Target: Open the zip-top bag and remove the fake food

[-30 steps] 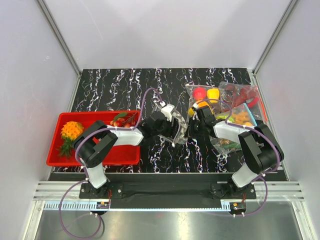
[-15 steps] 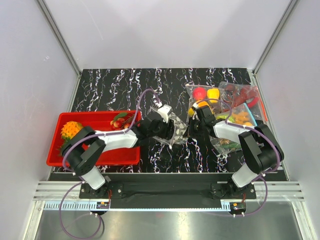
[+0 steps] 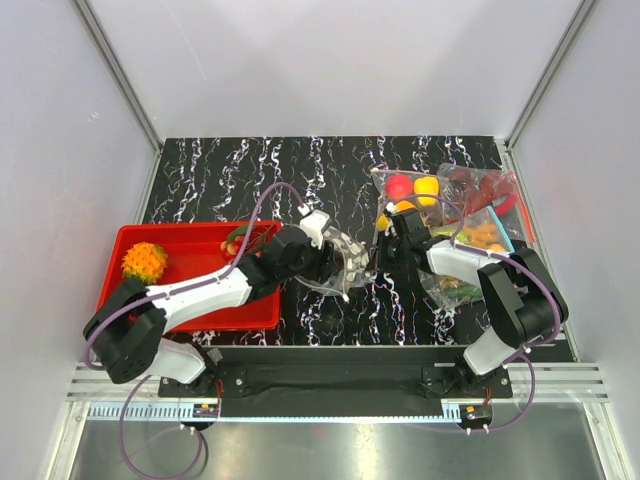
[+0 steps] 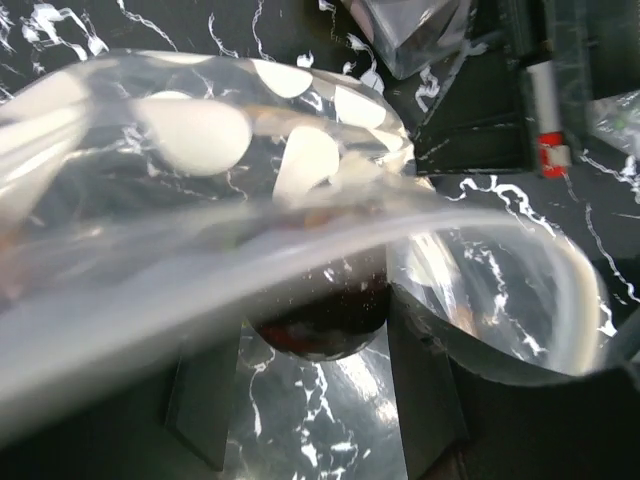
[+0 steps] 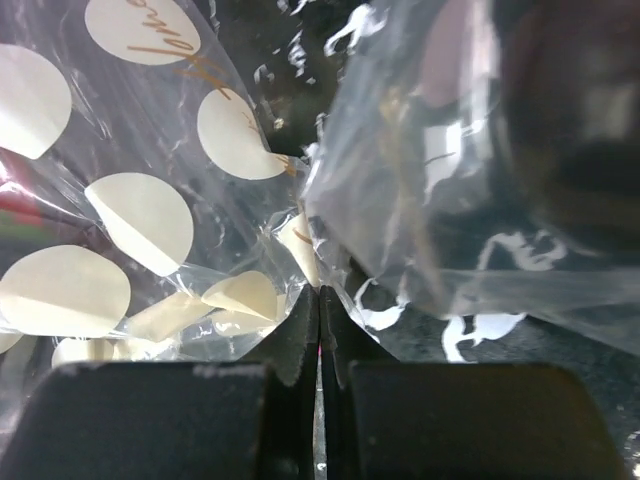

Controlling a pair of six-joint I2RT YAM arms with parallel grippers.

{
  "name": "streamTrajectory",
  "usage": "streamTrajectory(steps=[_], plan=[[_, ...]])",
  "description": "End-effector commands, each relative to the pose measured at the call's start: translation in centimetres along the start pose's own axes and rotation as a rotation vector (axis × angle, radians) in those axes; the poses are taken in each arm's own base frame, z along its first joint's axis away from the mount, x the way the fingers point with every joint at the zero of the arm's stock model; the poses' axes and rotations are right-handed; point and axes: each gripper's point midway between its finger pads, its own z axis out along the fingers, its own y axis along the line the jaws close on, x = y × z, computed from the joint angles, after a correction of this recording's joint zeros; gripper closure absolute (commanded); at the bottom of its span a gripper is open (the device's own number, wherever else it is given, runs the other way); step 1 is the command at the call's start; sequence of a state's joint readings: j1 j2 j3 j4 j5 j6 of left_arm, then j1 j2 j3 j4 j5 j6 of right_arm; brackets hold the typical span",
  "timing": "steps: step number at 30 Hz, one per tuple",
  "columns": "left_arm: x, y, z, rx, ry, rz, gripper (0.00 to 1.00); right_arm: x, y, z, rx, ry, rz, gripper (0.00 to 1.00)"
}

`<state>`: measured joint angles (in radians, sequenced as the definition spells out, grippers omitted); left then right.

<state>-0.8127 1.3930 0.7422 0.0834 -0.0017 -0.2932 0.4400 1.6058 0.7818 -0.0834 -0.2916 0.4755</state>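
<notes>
The zip-top bag [image 3: 350,262], clear with white dots, lies at the table's middle between both grippers. It also shows in the left wrist view [image 4: 200,130] and the right wrist view [image 5: 150,220]. My left gripper [image 3: 320,262] [image 4: 315,335] reaches into the bag's mouth, its fingers against both sides of the dark round fruit [image 4: 320,320]. My right gripper [image 3: 384,258] [image 5: 320,295] is shut on the bag's right edge and pinches the plastic. The orange bumpy fruit [image 3: 143,261] and the cherries [image 3: 243,238] lie in the red tray [image 3: 110,300].
Other clear bags lie at the right. One holds red and yellow balls [image 3: 415,187], one holds red peppers [image 3: 487,190], and one has a blue strip [image 3: 485,237]. The red tray sits at the left near edge. White walls enclose the table.
My left arm has stretched out low and its gripper has shifted slightly left and up at the bag's mouth. The right gripper has held its pinch in place.
</notes>
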Motion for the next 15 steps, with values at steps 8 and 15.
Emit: streamTrajectory(steps=[8,15], plan=[[-2.5,-0.1,-2.5,0.0,-0.052,0.071,0.65,-2.0,-0.6,-0.8,0.058,-0.068,-0.017,1.0],[-5.0,-2.5,-6.9,0.122,-0.126,0.072,0.67,-2.0,-0.6,-0.6,0.059,-0.068,-0.02,1.0]])
